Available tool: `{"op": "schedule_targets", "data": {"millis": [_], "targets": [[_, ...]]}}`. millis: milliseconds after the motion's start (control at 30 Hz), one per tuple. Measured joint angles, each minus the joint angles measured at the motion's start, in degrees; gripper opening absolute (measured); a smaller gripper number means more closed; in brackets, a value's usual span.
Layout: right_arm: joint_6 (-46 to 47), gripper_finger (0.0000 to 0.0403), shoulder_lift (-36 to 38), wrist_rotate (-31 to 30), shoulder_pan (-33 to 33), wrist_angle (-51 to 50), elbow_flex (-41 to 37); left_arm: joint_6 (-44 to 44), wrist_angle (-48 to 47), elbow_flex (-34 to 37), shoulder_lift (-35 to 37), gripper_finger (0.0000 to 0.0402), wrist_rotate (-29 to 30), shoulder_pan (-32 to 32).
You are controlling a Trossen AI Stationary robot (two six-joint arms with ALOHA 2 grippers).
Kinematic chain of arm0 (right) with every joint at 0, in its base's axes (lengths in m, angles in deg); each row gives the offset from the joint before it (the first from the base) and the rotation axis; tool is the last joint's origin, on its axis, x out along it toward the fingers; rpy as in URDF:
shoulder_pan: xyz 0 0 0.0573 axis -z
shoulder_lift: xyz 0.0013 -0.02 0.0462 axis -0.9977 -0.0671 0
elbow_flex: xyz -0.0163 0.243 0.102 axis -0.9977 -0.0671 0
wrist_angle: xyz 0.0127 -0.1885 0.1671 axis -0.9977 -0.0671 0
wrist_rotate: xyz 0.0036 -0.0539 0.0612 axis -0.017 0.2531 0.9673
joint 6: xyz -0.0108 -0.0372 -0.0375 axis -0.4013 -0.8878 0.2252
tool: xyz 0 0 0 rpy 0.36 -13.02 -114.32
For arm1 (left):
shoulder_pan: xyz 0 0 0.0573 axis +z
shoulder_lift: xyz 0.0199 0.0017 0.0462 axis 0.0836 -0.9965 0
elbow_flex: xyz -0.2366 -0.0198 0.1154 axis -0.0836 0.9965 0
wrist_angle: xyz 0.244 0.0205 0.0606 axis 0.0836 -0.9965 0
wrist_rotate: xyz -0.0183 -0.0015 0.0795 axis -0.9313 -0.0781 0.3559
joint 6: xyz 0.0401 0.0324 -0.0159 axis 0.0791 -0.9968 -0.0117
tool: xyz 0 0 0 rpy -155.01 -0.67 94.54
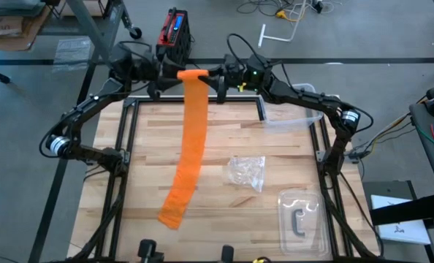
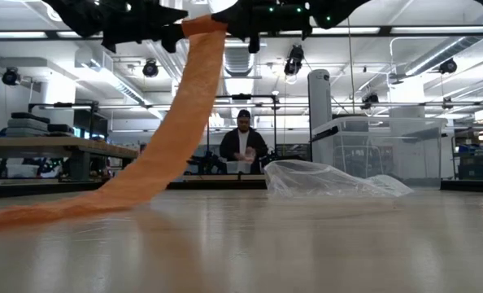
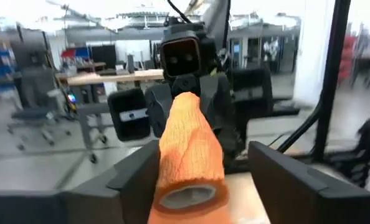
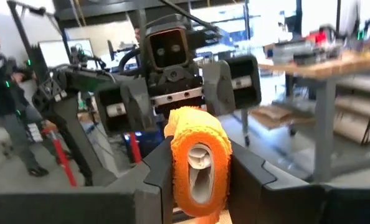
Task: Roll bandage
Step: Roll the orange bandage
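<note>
The orange bandage is partly wound into a small roll [image 1: 191, 74], held high over the table's far edge between my two grippers. Its loose strip [image 1: 191, 142] slants down from the roll [image 2: 202, 26], and the free end [image 1: 172, 212] lies flat on the wooden table. My right gripper [image 4: 200, 180] is shut on the roll's right end. My left gripper [image 3: 203, 183] is open, with its fingers standing on either side of the roll's left end [image 3: 188, 186]. A gap shows at one finger; whether the other touches, I cannot tell. My right gripper pinches the roll's right end [image 4: 197, 146] between its two fingers [image 4: 157, 177], and the end is squashed into a tall oval. The fingers come level from the table's right, along the roll's axis. The roll is lifted clear, with the strip hanging slack from it.
A crumpled clear wrapper [image 1: 248, 173] and a clear blister tray [image 1: 301, 218] lie on the table's right half. A clear plastic bin [image 1: 297, 117] sits at the far right. Black frame rails [image 1: 122, 157] border the table. A person [image 2: 243, 142] stands beyond the far edge.
</note>
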Motion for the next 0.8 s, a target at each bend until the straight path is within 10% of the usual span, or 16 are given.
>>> {"op": "schedule_targets", "data": {"millis": [367, 800], "targets": [[-11.94, 0.0090, -0.07, -1.27, -2.74, 1.85, 0.00, 5.78, 1.24, -0.74, -0.39, 0.0293, -0.35, -0.20], [-12.71, 0.0088, -0.07, -2.84, -2.89, 2.07, 0.00, 1.23, 0.32, -0.74, -0.71, 0.0251, -1.20, -0.94]]}}
